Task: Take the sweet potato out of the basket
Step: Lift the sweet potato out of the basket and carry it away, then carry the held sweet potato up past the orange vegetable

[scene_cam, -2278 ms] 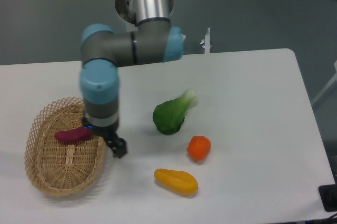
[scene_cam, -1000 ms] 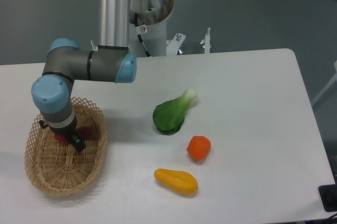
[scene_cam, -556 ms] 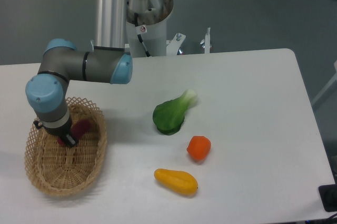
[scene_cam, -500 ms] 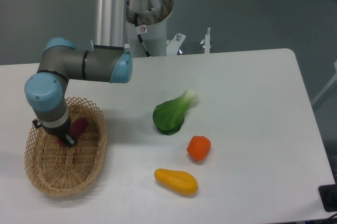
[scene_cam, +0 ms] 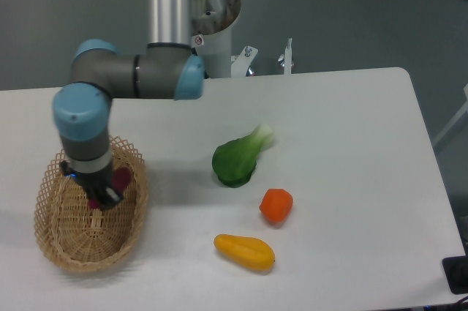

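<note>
The tan wicker basket (scene_cam: 62, 241) sits at the table's front left. My gripper (scene_cam: 103, 195) points down over the basket's right half. It is shut on the dark purple sweet potato (scene_cam: 121, 178), which is tilted, with one end showing up and to the right of the fingers and the other end just below them. The middle of the sweet potato is hidden by the fingers. I cannot tell whether it still touches the basket's floor.
A green leafy vegetable (scene_cam: 238, 159) lies at the table's middle. A round orange-red vegetable (scene_cam: 276, 205) and a yellow elongated vegetable (scene_cam: 244, 251) lie in front of it. The robot's base (scene_cam: 212, 25) stands at the back edge.
The gripper came into the basket and closed on the sweet potato, which tilted up. In the last half second the gripper and sweet potato shifted right, toward the basket's right rim.
</note>
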Controlling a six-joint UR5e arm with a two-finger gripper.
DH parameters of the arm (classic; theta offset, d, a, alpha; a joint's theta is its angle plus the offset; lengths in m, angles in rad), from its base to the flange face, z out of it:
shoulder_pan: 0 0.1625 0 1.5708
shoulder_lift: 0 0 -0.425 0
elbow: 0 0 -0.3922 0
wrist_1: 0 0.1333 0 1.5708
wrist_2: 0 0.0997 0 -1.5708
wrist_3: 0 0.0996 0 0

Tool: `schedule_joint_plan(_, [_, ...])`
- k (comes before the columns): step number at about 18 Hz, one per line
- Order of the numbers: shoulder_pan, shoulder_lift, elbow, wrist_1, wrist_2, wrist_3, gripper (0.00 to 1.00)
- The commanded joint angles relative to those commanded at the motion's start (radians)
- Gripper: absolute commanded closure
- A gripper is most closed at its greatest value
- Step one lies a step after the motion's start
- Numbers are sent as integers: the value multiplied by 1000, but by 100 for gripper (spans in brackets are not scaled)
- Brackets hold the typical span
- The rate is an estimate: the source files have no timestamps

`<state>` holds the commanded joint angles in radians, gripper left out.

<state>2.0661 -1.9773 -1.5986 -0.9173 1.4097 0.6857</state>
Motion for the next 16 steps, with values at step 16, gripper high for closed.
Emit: schedule_joint_plan(16, [382,-46,190,-218,11,287,85])
